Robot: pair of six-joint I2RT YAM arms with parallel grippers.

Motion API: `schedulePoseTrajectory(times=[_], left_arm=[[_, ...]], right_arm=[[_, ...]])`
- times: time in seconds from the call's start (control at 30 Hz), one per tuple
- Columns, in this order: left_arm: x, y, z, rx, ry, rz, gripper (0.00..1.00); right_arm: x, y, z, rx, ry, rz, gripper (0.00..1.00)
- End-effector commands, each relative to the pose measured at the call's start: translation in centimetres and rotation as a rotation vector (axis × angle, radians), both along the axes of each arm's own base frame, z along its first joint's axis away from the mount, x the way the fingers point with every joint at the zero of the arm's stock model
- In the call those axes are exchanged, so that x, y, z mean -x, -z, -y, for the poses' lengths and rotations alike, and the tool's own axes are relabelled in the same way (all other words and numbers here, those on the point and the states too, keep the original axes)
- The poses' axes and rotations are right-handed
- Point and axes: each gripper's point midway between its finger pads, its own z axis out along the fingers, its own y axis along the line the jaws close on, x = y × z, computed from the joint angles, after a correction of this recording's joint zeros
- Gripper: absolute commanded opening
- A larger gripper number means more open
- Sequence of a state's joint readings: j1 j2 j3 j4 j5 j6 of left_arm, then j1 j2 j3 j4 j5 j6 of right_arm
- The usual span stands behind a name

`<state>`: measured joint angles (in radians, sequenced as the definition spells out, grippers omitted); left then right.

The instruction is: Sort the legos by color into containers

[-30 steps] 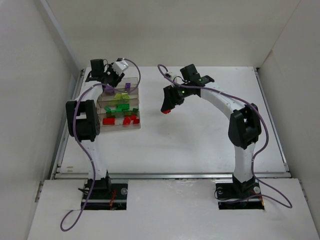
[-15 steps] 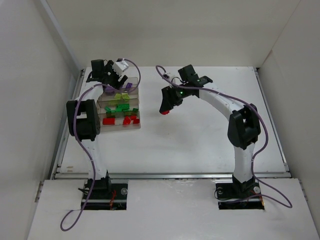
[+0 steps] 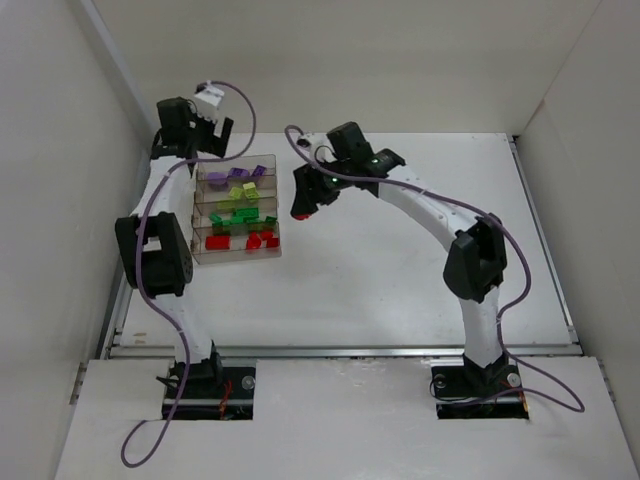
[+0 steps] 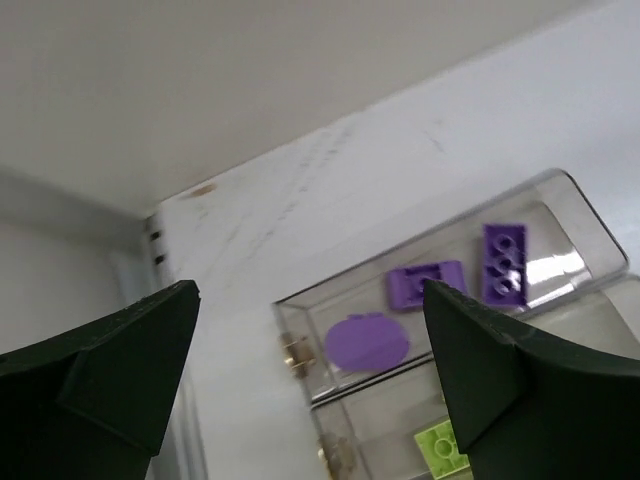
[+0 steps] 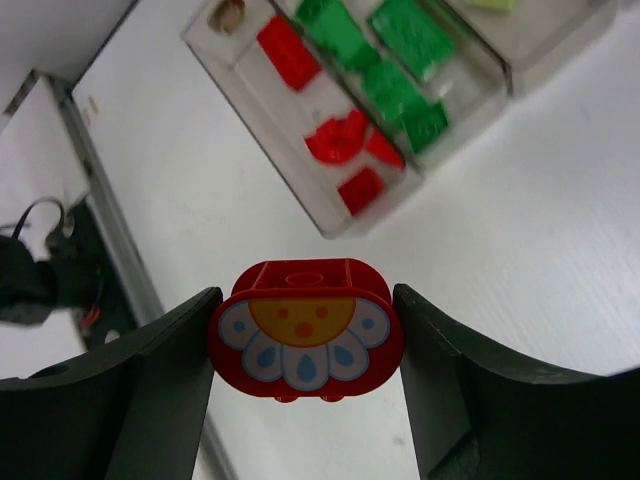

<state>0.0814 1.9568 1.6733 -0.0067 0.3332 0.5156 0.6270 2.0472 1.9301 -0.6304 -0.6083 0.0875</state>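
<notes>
Left tool (image 4: 308, 300): went from nearly shut to wide. Empty now, lifted back off far end of tray (image 5: 262, 135). Purple bricks (image 4: 427, 285) lie in far compartment, so I judge purple drop done.

Right tool (image 5: 305, 300): width unchanged, clamped on red flower piece (image 5: 303, 340). Has swung left, now hangs over surface (image 5: 520, 260) near tray's right side.

Red bricks (image 5: 290, 55) and green bricks (image 5: 400, 40) each in own row. Flower piece not yet in tray; red row is likely target.
</notes>
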Motion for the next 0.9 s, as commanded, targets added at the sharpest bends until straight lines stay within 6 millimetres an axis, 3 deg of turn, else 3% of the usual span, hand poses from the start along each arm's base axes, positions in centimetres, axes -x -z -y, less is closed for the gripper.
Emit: schedulePoseTrajectory(times=[0.0,0.03,0.07,0.17,0.2,0.27,0.3,0.33,0.47,0.5,0.6,0.87], left_arm=[[2.4,-9.9,-7.1,0.141,-0.39,0.143,0.94],[3.3,-10.3,-8.3,0.163,-0.452,0.141,0.95],[4.4,-9.2,-10.4,0.185,-0.53,0.111,0.95],[7.7,-7.3,-13.9,0.304,-0.737,0.054,0.96],[8.8,-5.1,-14.1,0.327,-0.769,0.003,0.96],[10.7,-4.0,-14.8,0.366,-0.836,-0.023,0.96],[11.8,-2.6,-15.1,0.344,-0.875,-0.055,0.96],[12.3,-2.3,-15.3,0.345,-0.899,-0.055,0.96],[14.5,-3.6,-16.2,0.288,-0.948,0.014,0.96],[15.2,-4.7,-16.2,0.274,-0.951,0.038,0.97],[15.8,-5.2,-16.3,0.261,-0.955,0.051,0.97],[15.5,-5.0,-15.4,0.293,-0.912,0.032,0.97]], right_arm=[[-0.9,-2.2,-5.8,0.008,0.083,0.163,0.0],[-1.3,-3.9,-6.9,-0.013,0.087,0.2,0.0],[-1.4,-1.2,-7.8,0.029,0.074,0.16,0.0],[-2.1,0.3,-9.6,0.021,0.093,0.131,0.0],[-2.5,0.0,-9.9,0.001,0.134,0.11,0.0],[-3.0,1.4,-10.1,0.0,0.176,0.086,0.0],[-3.5,1.0,-10.8,-0.041,0.195,0.087,0.0],[-3.7,1.1,-11.0,-0.056,0.202,0.084,0.0],[-3.5,2.6,-12.6,-0.087,0.241,0.039,0.05],[-3.1,2.9,-13.2,-0.091,0.23,0.041,0.12],[-2.7,4.4,-13.9,-0.083,0.231,0.013,0.25],[-2.1,5.6,-14.0,-0.063,0.205,-0.023,0.48]])
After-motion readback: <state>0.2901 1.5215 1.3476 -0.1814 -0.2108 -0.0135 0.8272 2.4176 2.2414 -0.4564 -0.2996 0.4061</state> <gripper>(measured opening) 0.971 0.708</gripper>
